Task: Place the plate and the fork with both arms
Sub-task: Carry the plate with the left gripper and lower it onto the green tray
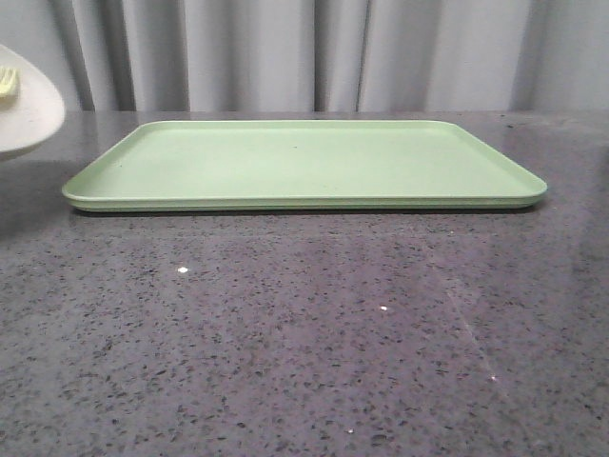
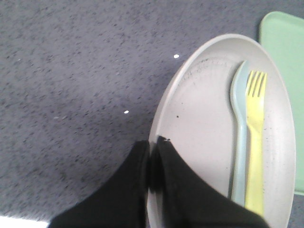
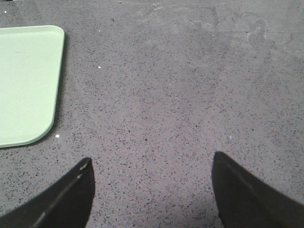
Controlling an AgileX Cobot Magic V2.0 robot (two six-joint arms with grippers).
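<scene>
The pale speckled plate (image 2: 204, 114) is held up off the table, its rim pinched between the black fingers of my left gripper (image 2: 153, 142), which is shut on it. The yellow fork (image 2: 255, 137) lies on the plate beside a pale blue-green spoon (image 2: 240, 128). In the front view the plate (image 1: 24, 114) shows at the far left edge, raised above the table, with the fork's tines (image 1: 8, 82) peeking in. My right gripper (image 3: 151, 164) hangs open over bare table with nothing between its fingers.
A flat light green tray (image 1: 304, 164) lies in the middle of the dark speckled table (image 1: 304, 343). Its corner shows beside the plate (image 2: 285, 42) and left of my right gripper (image 3: 26, 80). Grey curtains hang behind.
</scene>
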